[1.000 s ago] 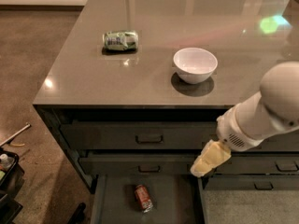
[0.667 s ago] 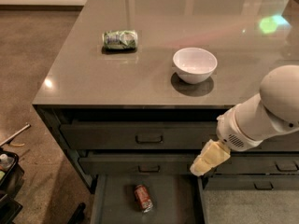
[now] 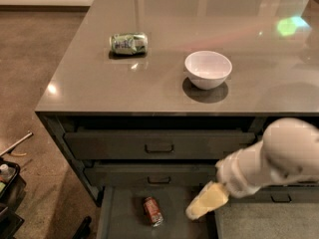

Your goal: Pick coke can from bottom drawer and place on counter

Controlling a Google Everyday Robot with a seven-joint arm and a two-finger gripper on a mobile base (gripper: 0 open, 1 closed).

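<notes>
The coke can (image 3: 153,211), small and red-orange, lies on its side on the floor of the open bottom drawer (image 3: 124,218), left of middle. My gripper (image 3: 199,208) hangs over the right part of that drawer, to the right of the can and apart from it, pointing down-left from my white arm (image 3: 271,161). The glossy grey-brown counter (image 3: 149,83) spreads above the drawers.
A white bowl (image 3: 208,69) stands on the counter right of middle. A green-and-white can (image 3: 128,43) lies on its side at the counter's left. Two shut handled drawers (image 3: 158,146) sit above the open one. Clutter (image 3: 7,183) lies on the floor at left.
The arm and gripper have shifted slightly lower and leftward, with the gripper now over the open drawer. The can, bowl and green can have not moved.
</notes>
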